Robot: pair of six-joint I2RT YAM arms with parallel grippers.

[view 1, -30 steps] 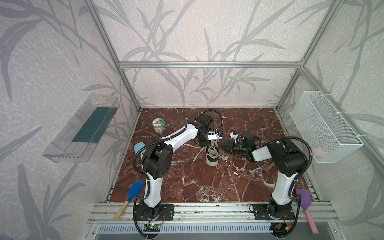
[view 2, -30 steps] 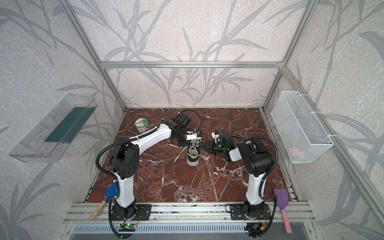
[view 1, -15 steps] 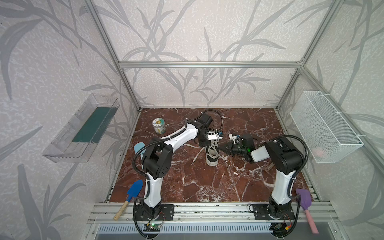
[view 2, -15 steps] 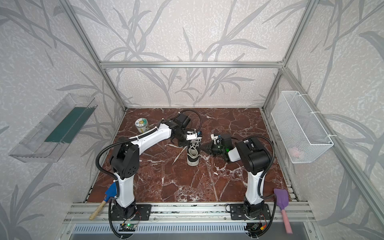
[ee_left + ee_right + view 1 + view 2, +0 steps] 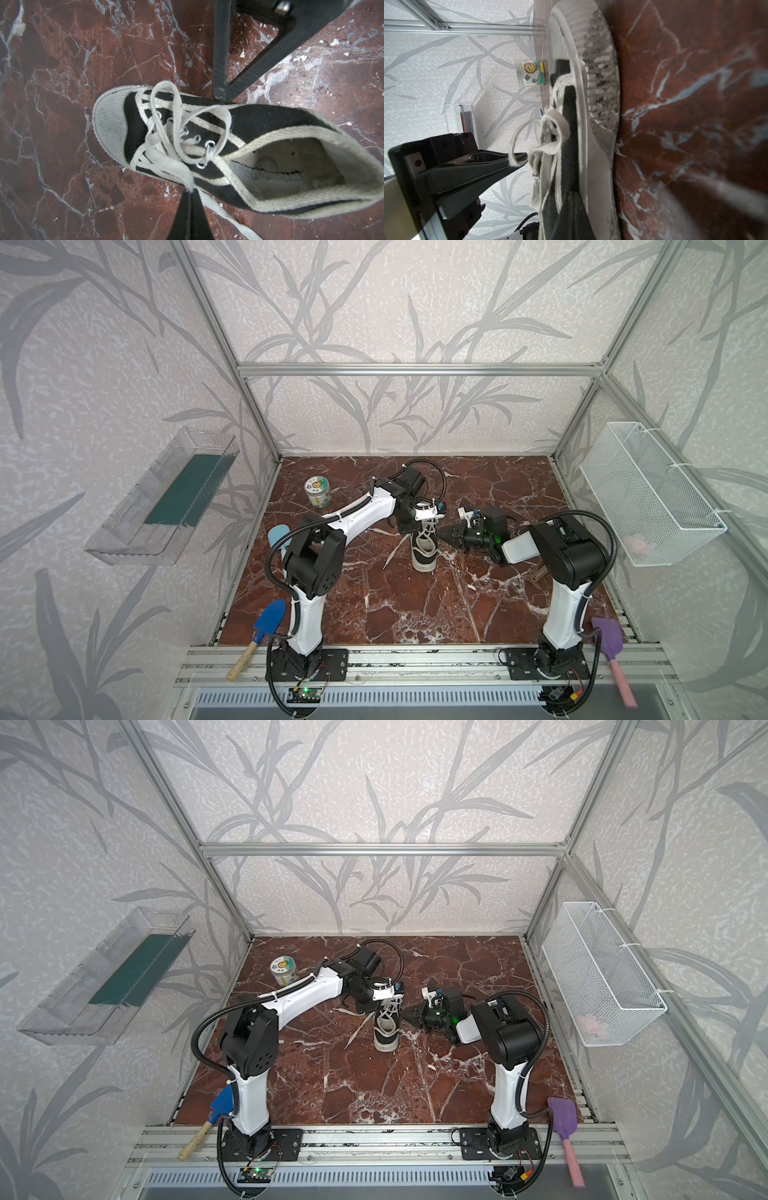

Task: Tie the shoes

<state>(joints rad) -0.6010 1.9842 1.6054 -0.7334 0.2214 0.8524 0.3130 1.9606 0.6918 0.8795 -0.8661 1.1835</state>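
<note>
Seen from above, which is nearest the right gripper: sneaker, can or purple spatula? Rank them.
1. Sneaker, beside the right gripper, centre.
2. Can, back left.
3. Purple spatula, front right edge.

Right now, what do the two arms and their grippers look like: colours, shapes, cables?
The left arm and right arm have white link covers and black joint housings, with a black ribbed cable hose looping beside each. The left gripper and right gripper are black, with flat fingers that taper to a point. A small green light glows near the right wrist.
</note>
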